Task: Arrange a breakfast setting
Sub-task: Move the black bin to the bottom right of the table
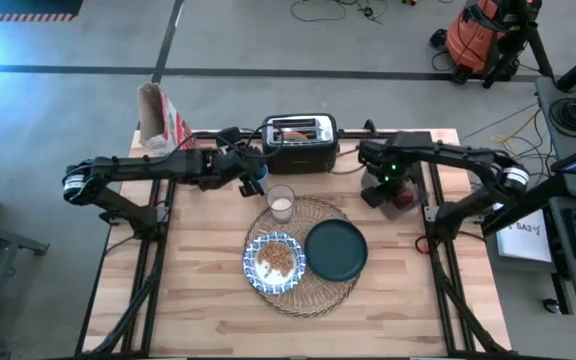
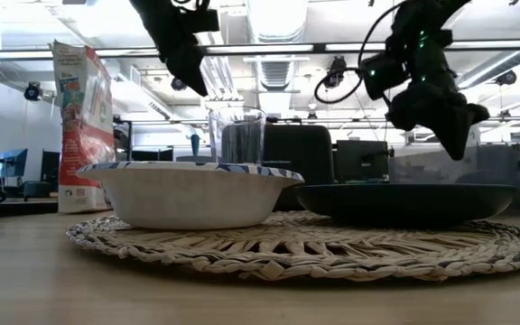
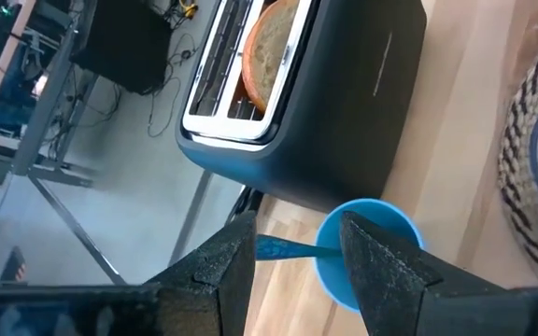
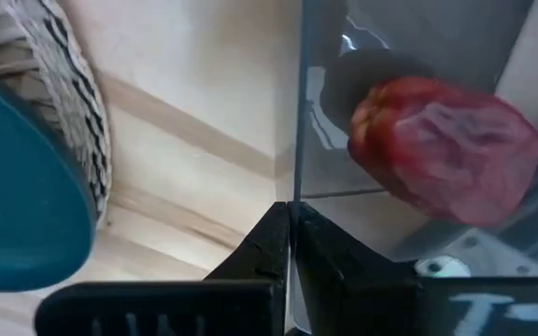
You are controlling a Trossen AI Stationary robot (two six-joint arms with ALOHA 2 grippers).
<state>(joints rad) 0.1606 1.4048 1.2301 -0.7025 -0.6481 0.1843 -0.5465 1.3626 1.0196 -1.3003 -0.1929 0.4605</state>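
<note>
The woven placemat [image 1: 318, 292] lies mid-table with the patterned bowl [image 1: 275, 262] of cereal and the teal plate [image 1: 336, 250] on it. The glass of milk [image 1: 281, 203] stands at its far rim. My left gripper [image 3: 297, 229] hangs open above the small blue cup [image 3: 367, 247], and a thin blue spoon handle [image 3: 283, 248] sticking out of the cup shows between its fingers. My right gripper [image 4: 290, 210] is shut and points down at the edge of a clear box [image 4: 390, 56]. The dark-red item [image 4: 446, 149] lies in that box at the far right. My right gripper's shut fingertips line up with the clear box's upright wall edge [image 4: 297, 140] in the right wrist view. Whether they touch it I cannot tell. My left gripper touches nothing that shows.
A black-and-silver toaster [image 1: 298, 140] with bread in one slot stands at the far edge, just beyond the blue cup. A cereal bag [image 1: 163, 118] stands at the far left corner. Bare wood runs along the near edge and both sides.
</note>
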